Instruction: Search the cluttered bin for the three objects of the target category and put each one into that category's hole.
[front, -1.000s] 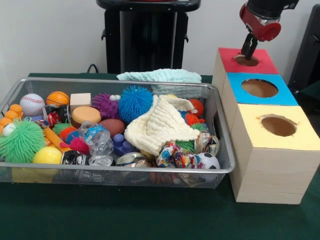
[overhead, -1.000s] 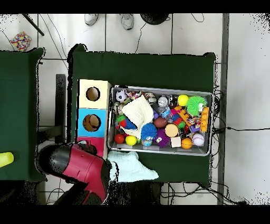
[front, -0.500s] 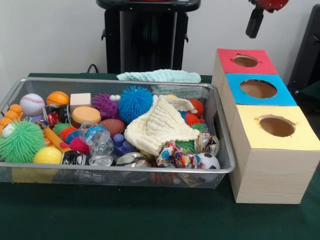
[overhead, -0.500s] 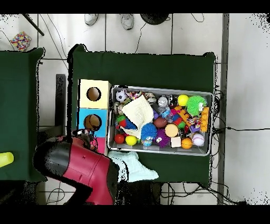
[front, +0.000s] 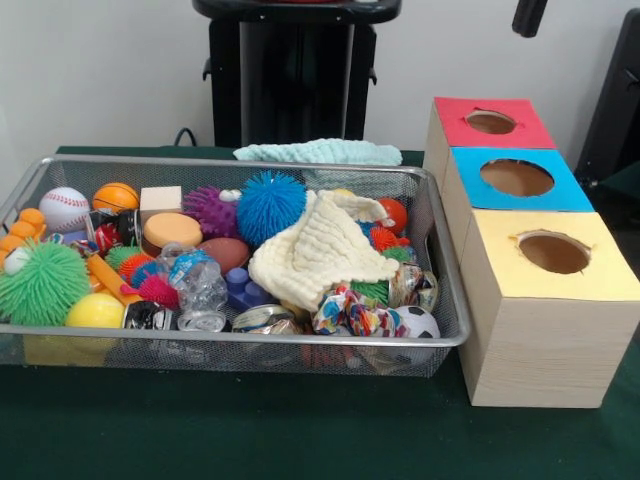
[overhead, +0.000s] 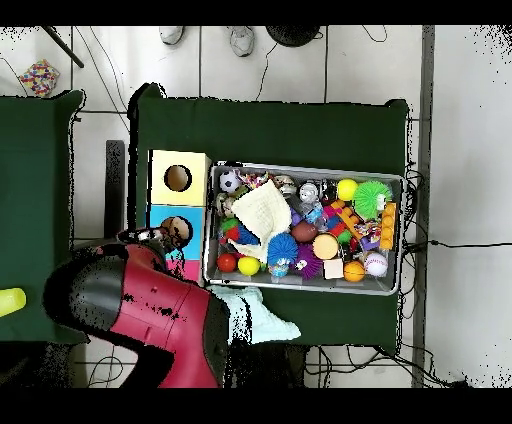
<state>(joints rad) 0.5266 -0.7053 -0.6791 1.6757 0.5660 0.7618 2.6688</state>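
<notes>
Risen since prev. frame: gripper now shows only at the top edge, above the red hole; you can't tell its jaw state. Bin w/ its toys lies down-left of it; target category unclear.

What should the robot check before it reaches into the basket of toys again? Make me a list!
1. Gripper clear of the boxes: ok, raised above the red box.
2. Gripper empty: cannot tell, only its tip shows.
3. Red, blue and yellow holes unblocked: ok.
4. Wire basket beside the boxes: ok.
5. Toys easy to see: not ok, the cream cloth covers some.
</notes>
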